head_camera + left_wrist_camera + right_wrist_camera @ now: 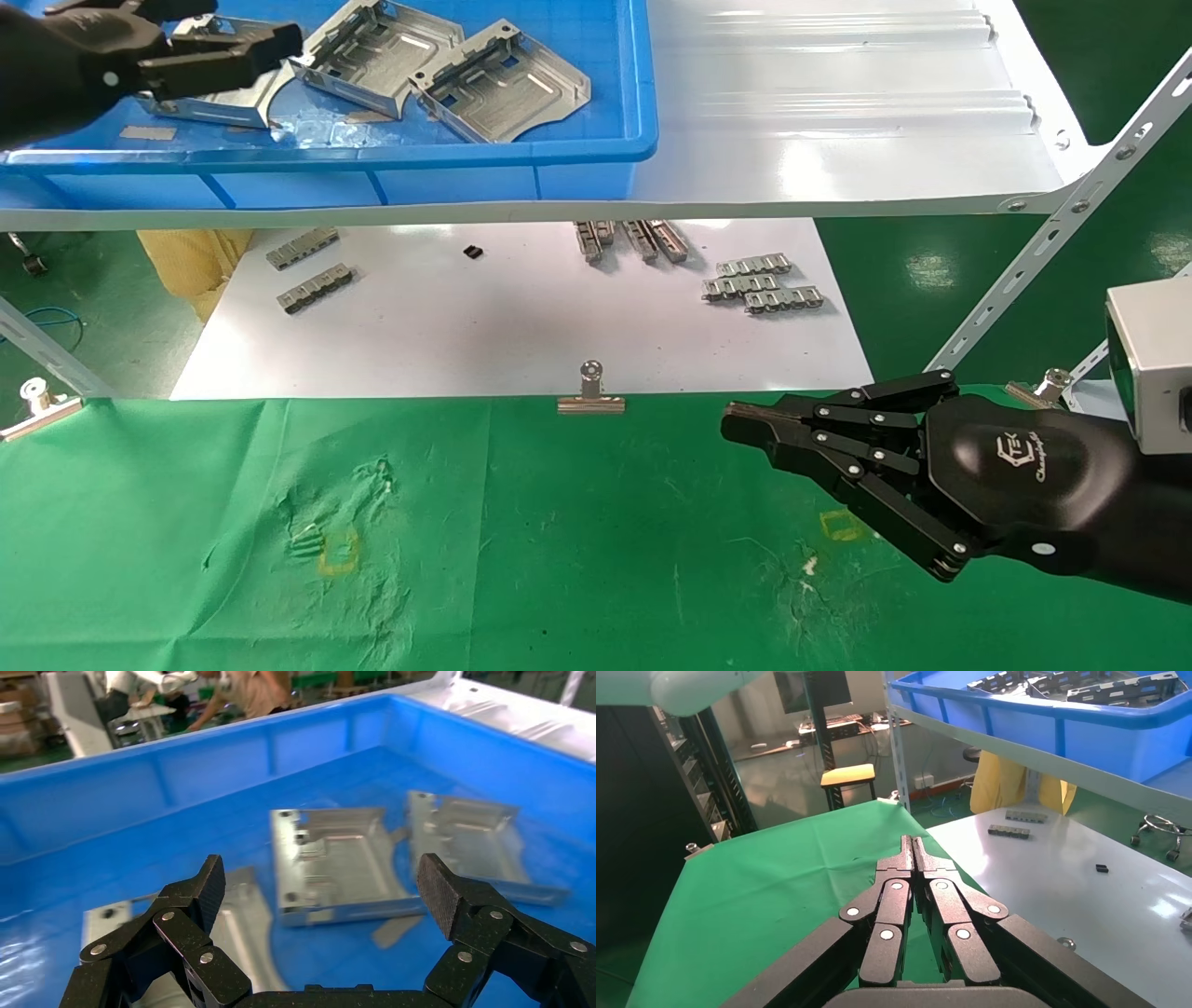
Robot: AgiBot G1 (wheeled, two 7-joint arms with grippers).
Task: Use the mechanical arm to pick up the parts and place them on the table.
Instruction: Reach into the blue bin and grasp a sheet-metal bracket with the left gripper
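Three shiny silver parts lie in a blue bin [419,154] on the upper shelf: one at the left [223,102], one in the middle [372,47], one at the right [507,84]. My left gripper [279,47] hovers over the bin's left side, above the left part. In the left wrist view this gripper [323,888] is open and empty, with the middle part [337,860] between its fingertips and farther off, the right part [471,839] and the left part [239,931] beside it. My right gripper [736,424] is shut and empty above the green table [559,540], also seen in the right wrist view [912,843].
The bin stands on a glossy white ribbed shelf [838,112] with slanted metal struts [1052,233]. Below lies a white board [521,317] with small linked clips [764,284]. Binder clips [590,391] pin the cloth's far edge.
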